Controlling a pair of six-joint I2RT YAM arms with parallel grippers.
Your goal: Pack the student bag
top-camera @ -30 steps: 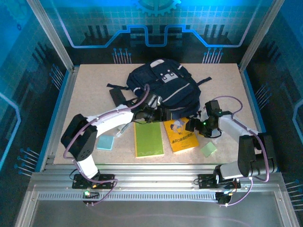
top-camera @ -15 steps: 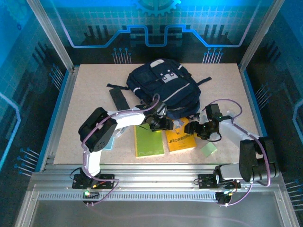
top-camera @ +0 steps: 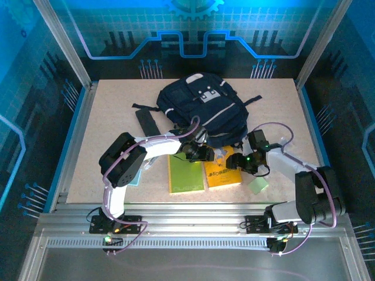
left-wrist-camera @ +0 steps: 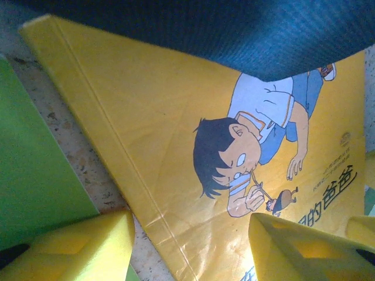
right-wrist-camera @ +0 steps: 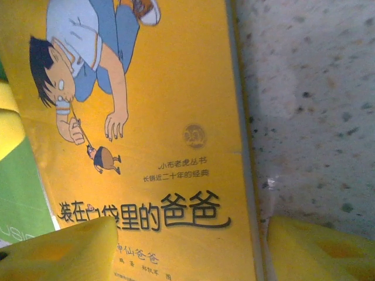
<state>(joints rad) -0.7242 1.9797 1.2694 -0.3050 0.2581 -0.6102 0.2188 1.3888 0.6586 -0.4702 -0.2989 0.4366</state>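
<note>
The student bag (top-camera: 202, 108) lies at the back middle of the table (top-camera: 105, 117), front patch up, exactly where it was a second ago; my left wrist camera catches its navy fabric (left-wrist-camera: 246, 29) overlapping the top of the yellow book (left-wrist-camera: 170, 134). That book (top-camera: 225, 172) lies just in front of the bag, beside the green notebook (top-camera: 186, 174). Since a second ago the left tool (top-camera: 205, 153) has come down to the book's upper left corner, and its fingers (left-wrist-camera: 187, 252) are apart, holding nothing. The right tool (top-camera: 237, 161) has edged left onto the book's right side, also wide (right-wrist-camera: 187, 254), one finger over the cover and one over bare table. The table is speckled beige, framed in aluminium, with blue-lit circuit-patterned panels around it.
</note>
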